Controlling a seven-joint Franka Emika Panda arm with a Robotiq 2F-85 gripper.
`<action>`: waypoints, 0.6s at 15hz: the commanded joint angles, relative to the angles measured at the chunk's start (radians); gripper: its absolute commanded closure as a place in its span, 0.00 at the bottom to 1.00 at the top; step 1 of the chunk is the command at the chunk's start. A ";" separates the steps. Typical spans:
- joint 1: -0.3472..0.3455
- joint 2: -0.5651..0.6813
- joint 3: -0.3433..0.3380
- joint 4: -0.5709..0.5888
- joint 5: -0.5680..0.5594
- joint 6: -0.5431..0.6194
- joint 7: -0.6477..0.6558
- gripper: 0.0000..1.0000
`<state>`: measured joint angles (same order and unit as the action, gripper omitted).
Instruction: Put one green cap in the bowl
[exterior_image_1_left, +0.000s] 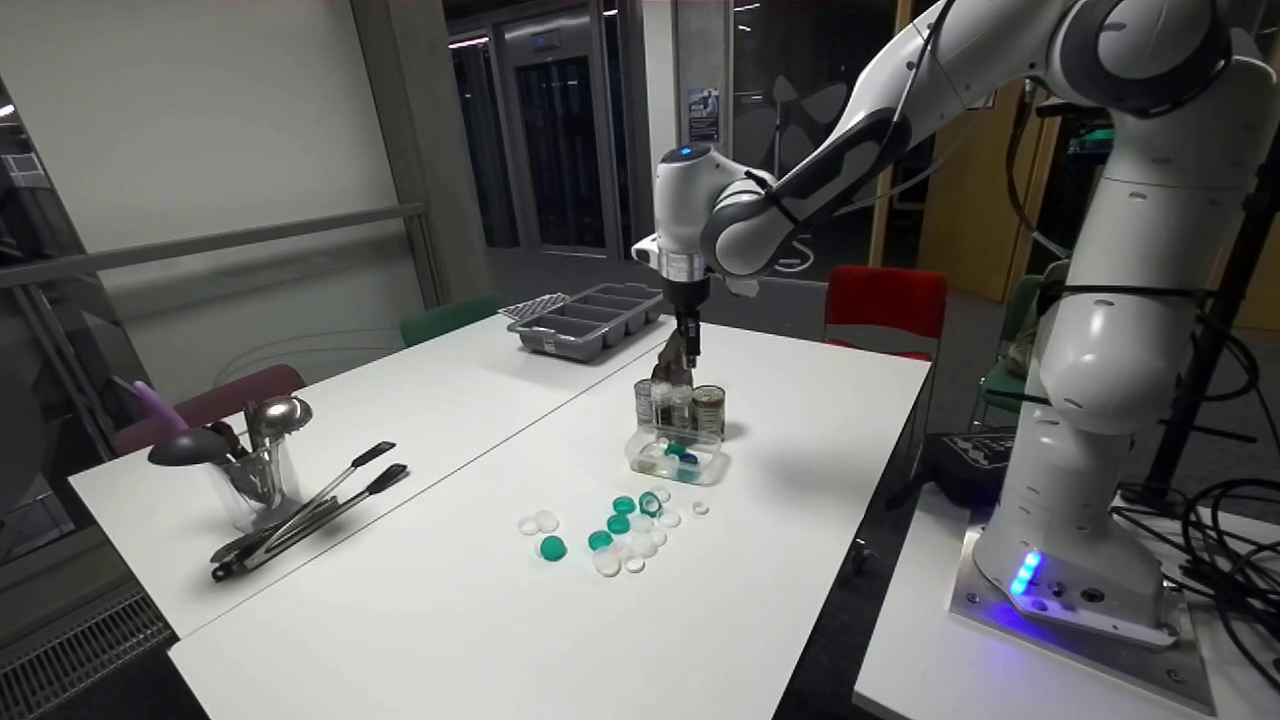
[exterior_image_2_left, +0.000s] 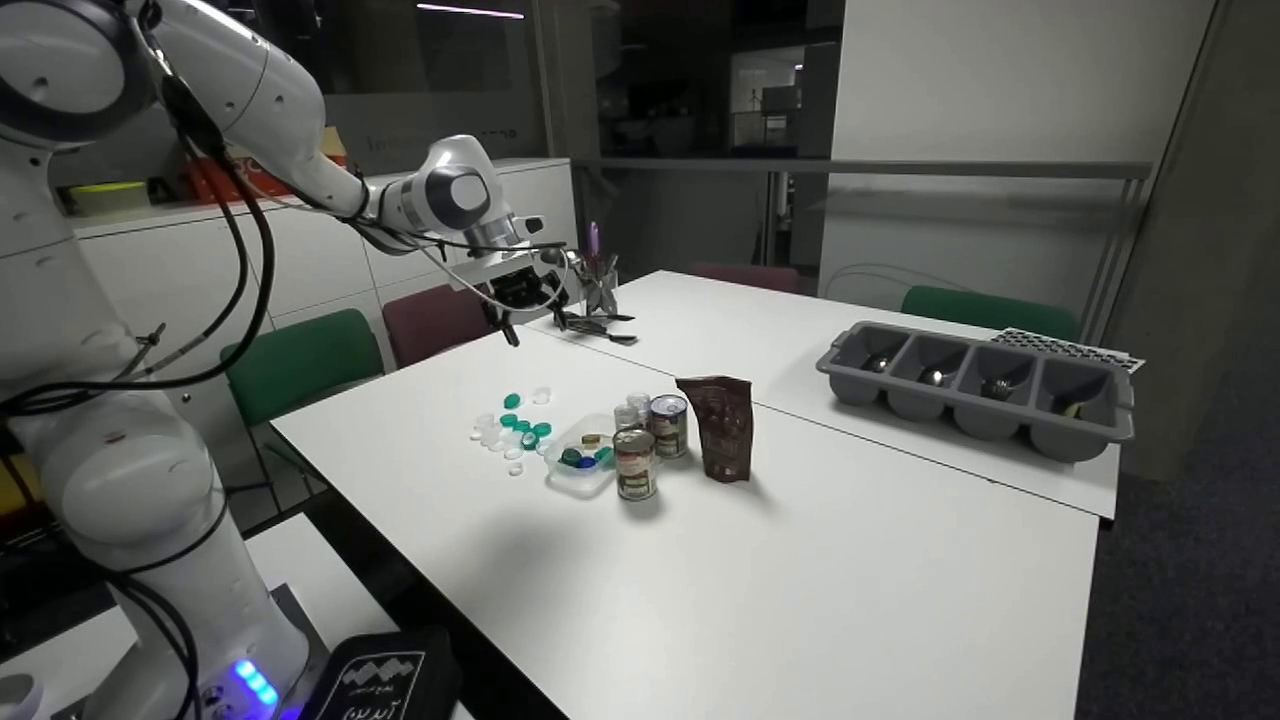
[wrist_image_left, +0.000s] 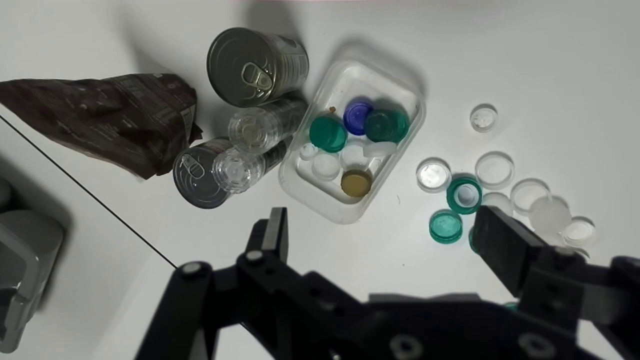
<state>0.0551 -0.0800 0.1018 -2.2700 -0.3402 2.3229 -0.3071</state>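
Observation:
The bowl is a clear, shallow plastic container on the table, also in an exterior view and the wrist view. It holds green caps, a blue cap, a gold cap and several white ones. Loose green caps lie among white caps beside it. In the wrist view one loose green cap shows between the fingers; another has a white cap inside. The right finger partly hides a third. My gripper is open and empty, above the table.
Two cans, clear-capped bottles and an upright brown pouch stand close to the bowl. A grey compartment tray sits at one table end. A utensil cup and tongs are at the other end.

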 joint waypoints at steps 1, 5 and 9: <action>0.001 0.031 -0.028 0.013 -0.002 0.047 -0.131 0.00; -0.010 0.194 -0.052 0.131 0.096 0.132 -0.358 0.00; -0.022 0.379 -0.010 0.323 0.209 0.062 -0.566 0.00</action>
<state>0.0500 0.1583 0.0574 -2.1133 -0.1969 2.4389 -0.7389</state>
